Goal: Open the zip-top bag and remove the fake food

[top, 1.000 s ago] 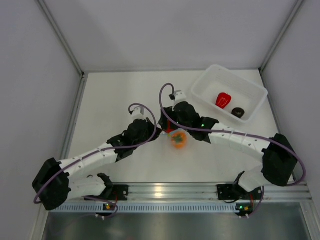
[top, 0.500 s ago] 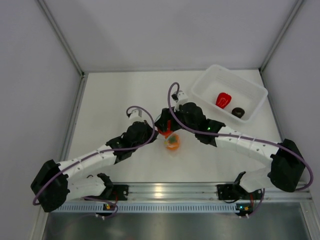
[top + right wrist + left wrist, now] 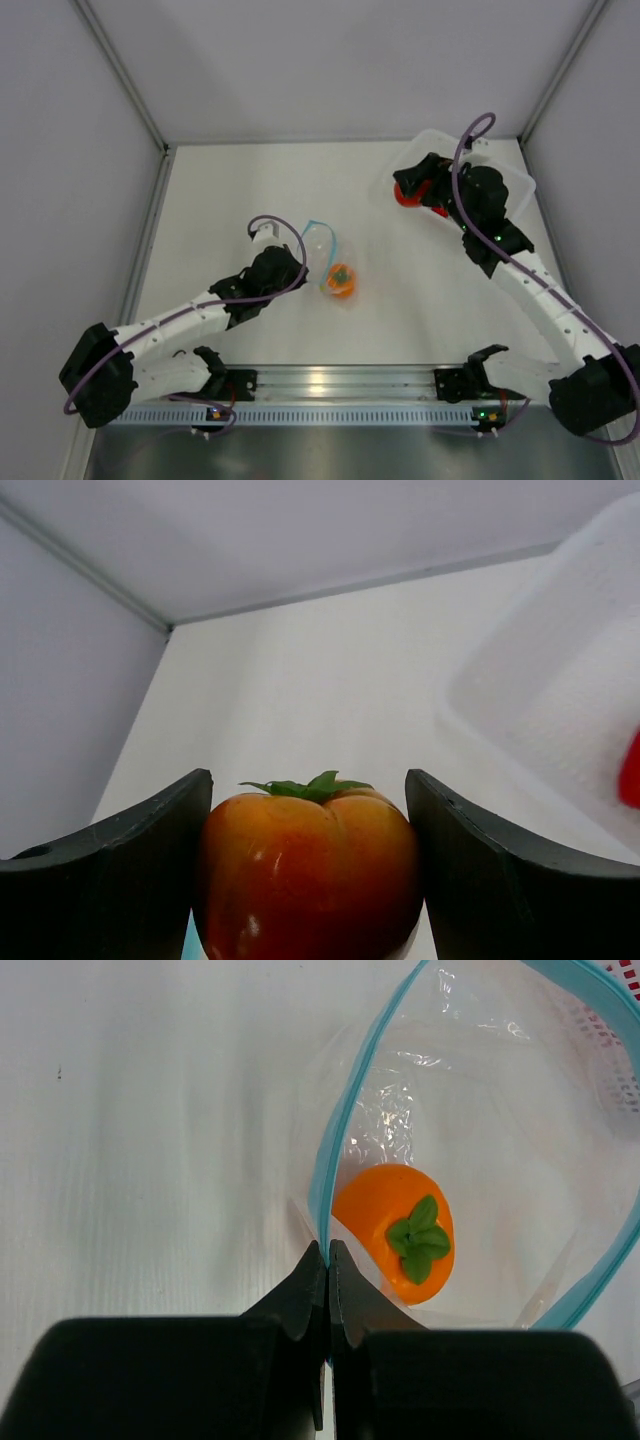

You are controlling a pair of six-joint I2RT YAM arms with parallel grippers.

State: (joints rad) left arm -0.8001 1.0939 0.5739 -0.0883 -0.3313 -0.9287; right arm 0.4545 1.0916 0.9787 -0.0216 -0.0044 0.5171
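The zip-top bag [image 3: 322, 248] lies open mid-table, its light-blue zip strip [image 3: 345, 1130] forming a wide loop. One orange fruit [image 3: 341, 280] with a green top sits inside it, and also shows in the left wrist view [image 3: 395, 1230]. My left gripper [image 3: 298, 264] is shut on the zip strip at the bag's near-left edge [image 3: 327, 1252]. My right gripper [image 3: 408, 190] is shut on an orange-red fruit [image 3: 310, 875] with a green top, held above the left end of the white tray [image 3: 432, 140]. A red sliver of the pepper [image 3: 632, 770] shows in the tray. The dark piece is hidden.
The white translucent tray [image 3: 560, 700] stands at the back right, mostly covered by my right arm in the top view. White walls enclose the table on the left, back and right. A metal rail runs along the near edge [image 3: 330, 382].
My right gripper has left the bag with an orange-red fruit and swung back-right to the tray. The bag mouth now gapes open. The left gripper still holds the zip strip.
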